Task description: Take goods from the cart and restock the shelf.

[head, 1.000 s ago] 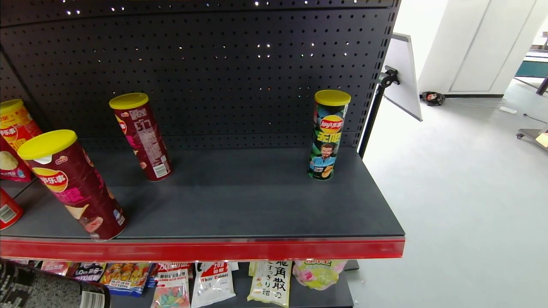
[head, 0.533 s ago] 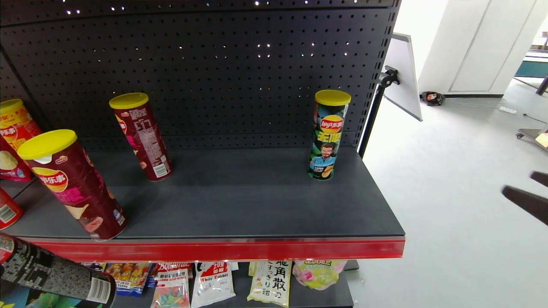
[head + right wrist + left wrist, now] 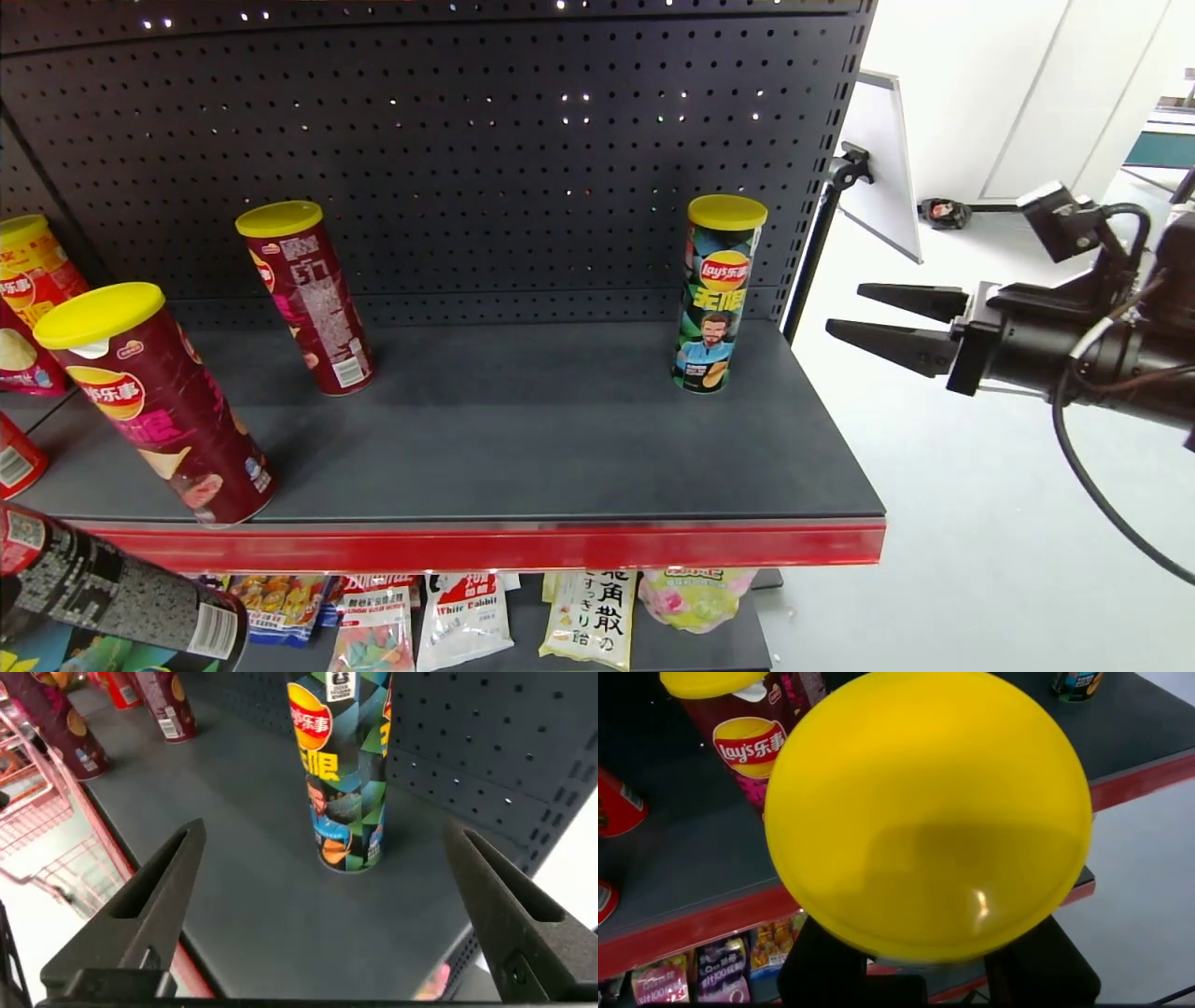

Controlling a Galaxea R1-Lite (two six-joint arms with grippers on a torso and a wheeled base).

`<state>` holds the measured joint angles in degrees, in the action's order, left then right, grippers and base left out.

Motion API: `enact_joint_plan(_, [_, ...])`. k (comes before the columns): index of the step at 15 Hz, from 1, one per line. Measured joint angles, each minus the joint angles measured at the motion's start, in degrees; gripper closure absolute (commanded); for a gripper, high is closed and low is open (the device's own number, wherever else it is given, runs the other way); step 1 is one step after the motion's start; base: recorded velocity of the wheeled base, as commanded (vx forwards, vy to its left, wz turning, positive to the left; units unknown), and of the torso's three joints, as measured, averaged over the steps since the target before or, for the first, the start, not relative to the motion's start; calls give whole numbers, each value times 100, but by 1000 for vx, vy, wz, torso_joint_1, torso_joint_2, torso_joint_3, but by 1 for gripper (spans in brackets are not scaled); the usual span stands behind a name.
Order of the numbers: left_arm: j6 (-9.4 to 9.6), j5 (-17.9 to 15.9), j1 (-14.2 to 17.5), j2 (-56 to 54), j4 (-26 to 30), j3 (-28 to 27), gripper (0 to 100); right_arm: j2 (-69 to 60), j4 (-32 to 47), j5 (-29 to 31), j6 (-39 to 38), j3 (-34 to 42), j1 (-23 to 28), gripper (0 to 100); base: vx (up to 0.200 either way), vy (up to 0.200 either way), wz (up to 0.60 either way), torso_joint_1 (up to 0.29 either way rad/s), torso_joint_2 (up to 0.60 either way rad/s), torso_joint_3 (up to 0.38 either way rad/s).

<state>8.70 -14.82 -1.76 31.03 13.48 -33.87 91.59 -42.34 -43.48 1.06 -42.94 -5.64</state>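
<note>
My left gripper (image 3: 929,975) is shut on a chip can whose yellow lid (image 3: 929,812) faces the left wrist camera; the can's dark barcoded body (image 3: 112,597) lies tilted below the shelf's red front edge (image 3: 485,543) at the lower left. My right gripper (image 3: 847,308) hangs open off the shelf's right end, level with a green-and-blue chip can (image 3: 717,294) that stands upright near the back right. In the right wrist view that can (image 3: 341,775) stands beyond the gap between the spread fingers (image 3: 149,915).
Two maroon yellow-lidded cans (image 3: 306,297) (image 3: 154,401) stand on the dark shelf (image 3: 523,439), with red cans (image 3: 33,280) at the far left. Snack bags (image 3: 467,616) hang below. A white sign board (image 3: 882,163) juts out at the right; a pink cart (image 3: 47,849) is beside the shelf.
My right gripper has come in from the right and moved left toward the shelf's end, open. The can in my left gripper has shifted a little at the lower left.
</note>
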Motion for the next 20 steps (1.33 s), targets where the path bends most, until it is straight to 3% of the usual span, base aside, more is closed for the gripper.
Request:
enact_joint_plan(9, [158,-66,-9,95,-44,-15,100,1503,-9,-338,244,-1395,-91,0,0,0,0,0,0,0])
enact_joint_plan(20, [227,-135,-9,179,-49,-166,100,2253,-9,-334,239,-2186,-389,0,0,0,0,0,0,0])
